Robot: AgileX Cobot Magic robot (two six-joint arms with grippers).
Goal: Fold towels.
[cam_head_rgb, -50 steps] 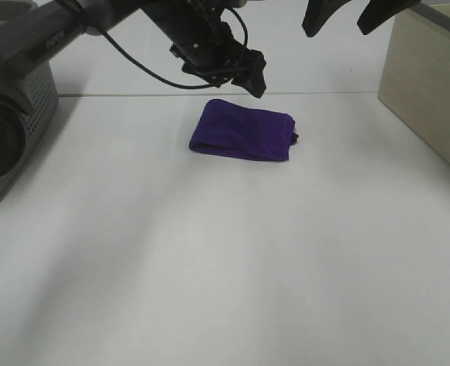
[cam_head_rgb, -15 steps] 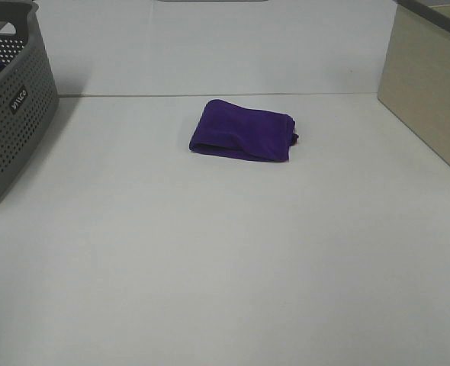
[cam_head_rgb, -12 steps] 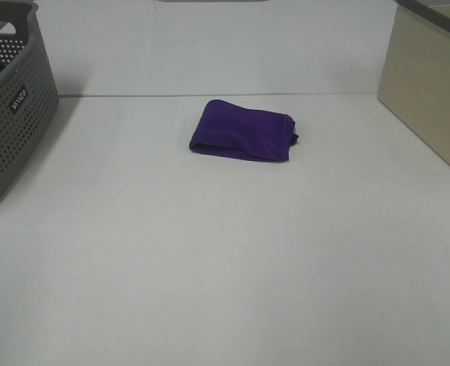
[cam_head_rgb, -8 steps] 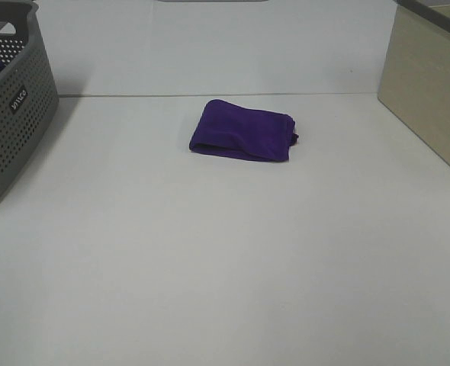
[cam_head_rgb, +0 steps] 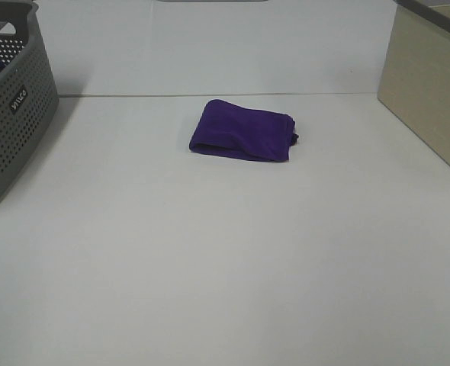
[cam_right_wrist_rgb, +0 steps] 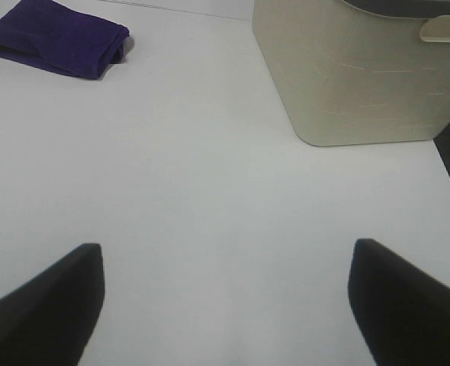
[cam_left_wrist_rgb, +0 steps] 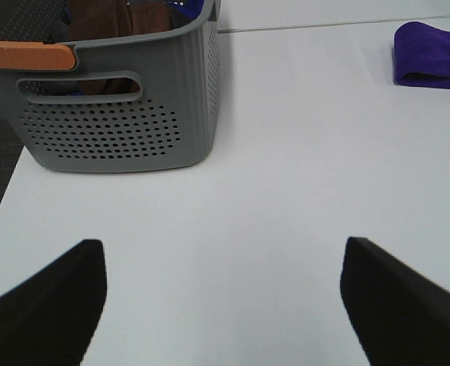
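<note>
From the high exterior camera, the purple towel (cam_head_rgb: 243,130) lies folded into a compact packet toward the far middle of the white tabletop (cam_head_rgb: 225,259), apart from everything else; I judge the folding done, which would explain why no arm appears here. A grey basket (cam_head_rgb: 11,99) stands at the left edge and a beige bin (cam_head_rgb: 427,84) at the right.

In the left wrist view, the left pincer (cam_left_wrist_rgb: 225,305) is spread wide and holds nothing, hanging over bare tabletop near the grey basket, with the towel far off.

In the right wrist view, the right pincer (cam_right_wrist_rgb: 225,305) is likewise wide and empty, beside the beige bin, well apart from the towel.
</note>
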